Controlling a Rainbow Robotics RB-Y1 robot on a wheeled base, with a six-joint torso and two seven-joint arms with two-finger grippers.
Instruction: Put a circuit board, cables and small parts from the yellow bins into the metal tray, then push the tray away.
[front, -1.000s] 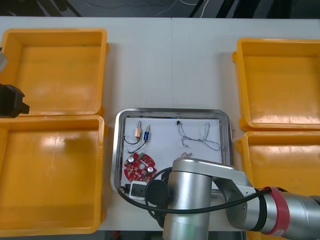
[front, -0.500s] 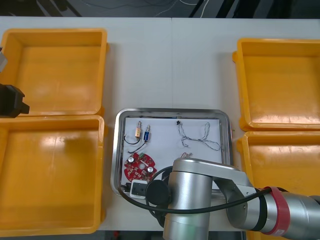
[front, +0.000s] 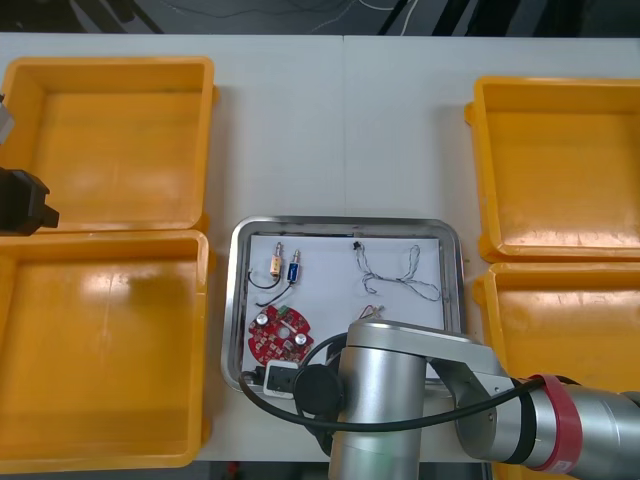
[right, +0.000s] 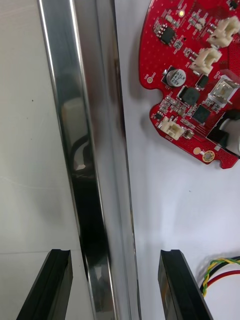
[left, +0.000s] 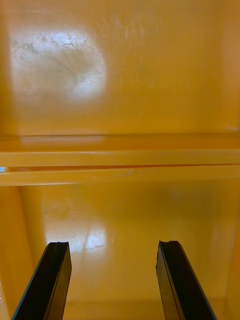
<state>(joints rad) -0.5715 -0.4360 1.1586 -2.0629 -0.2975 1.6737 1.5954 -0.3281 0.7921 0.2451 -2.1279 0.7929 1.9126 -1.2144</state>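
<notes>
**Right tool** (right: 115, 255): the fingers are set wide and straddle a rim of the metal tray (right: 85, 125). One finger stands over the bare tabletop (right: 30, 150) outside the rim, and the other over the tray's white inside. The rim runs between the fingers without filling the gap, and nothing is gripped. The front view places this tool at the tray's near edge, partly under the right arm.

**Tray contents, placed from the right tool:**
- The round red circuit board (right: 192, 75) lies flat ahead of the inner finger, just inside the rim.
- A red and yellow cable (right: 222, 270) lies just beside the inner finger, on the side away from the rim.
- Beyond the board are a black cable (front: 268, 297) and two small metal parts (front: 283, 265), side by side.
- The twisted blue and white cable (front: 395, 272) lies farther off, toward the tray's far right.

**Left tool** (left: 114, 247): the fingers are equally wide and hold nothing. It hangs over the yellow bins (front: 110, 140) on the robot's left, well apart from the tray. The wall where the two bins meet crosses ahead of its fingers.
</notes>
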